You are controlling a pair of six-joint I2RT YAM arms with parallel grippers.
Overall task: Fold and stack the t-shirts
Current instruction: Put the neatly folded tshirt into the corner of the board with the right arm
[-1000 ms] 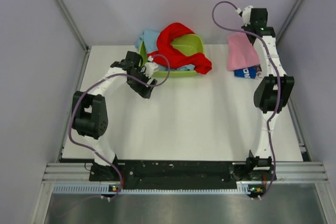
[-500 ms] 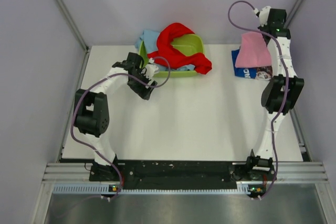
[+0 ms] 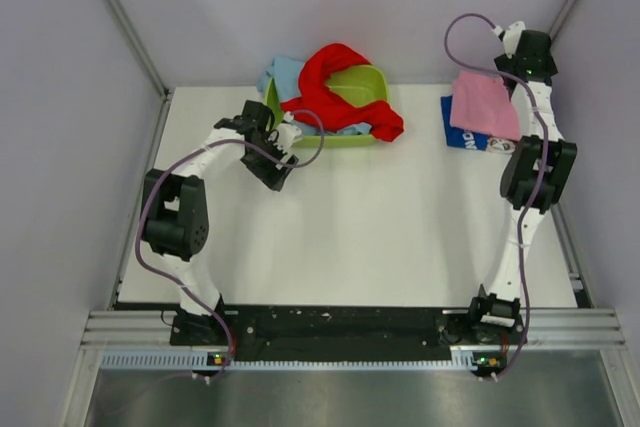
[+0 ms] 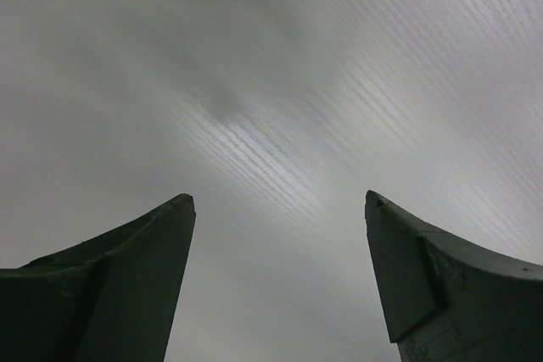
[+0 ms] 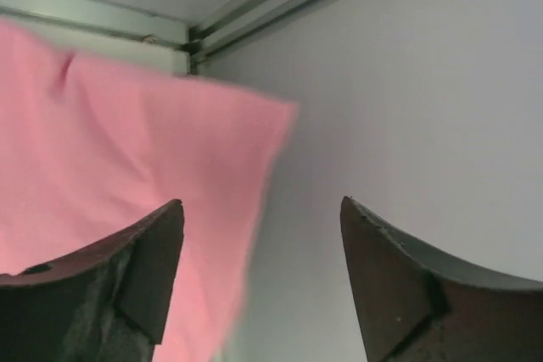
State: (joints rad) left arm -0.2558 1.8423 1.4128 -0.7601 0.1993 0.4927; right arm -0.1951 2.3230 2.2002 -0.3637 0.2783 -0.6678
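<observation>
The folded pink t-shirt [image 3: 485, 105] lies at the back right on top of the navy blue t-shirt [image 3: 462, 137], whose white lettering peeks out at the near edge. My right gripper [image 3: 522, 59] hangs above the pink shirt's far right corner, open and empty; in the right wrist view the pink t-shirt [image 5: 127, 150] sits behind the left finger of the right gripper [image 5: 261, 209]. The red t-shirt [image 3: 330, 72] drapes over the tub and the light blue t-shirt [image 3: 283, 72] spills out behind it. My left gripper [image 3: 281, 177] [image 4: 278, 201] is open over bare table.
The lime green tub [image 3: 372, 82] stands at the back centre of the white table [image 3: 380, 217]. Grey walls and an aluminium frame post [image 5: 195, 36] close in around the back right corner, close to my right arm.
My right gripper carried the pink t-shirt right over the navy one, then opened and let it go; the shirt now lies flat. The left arm has not moved.
</observation>
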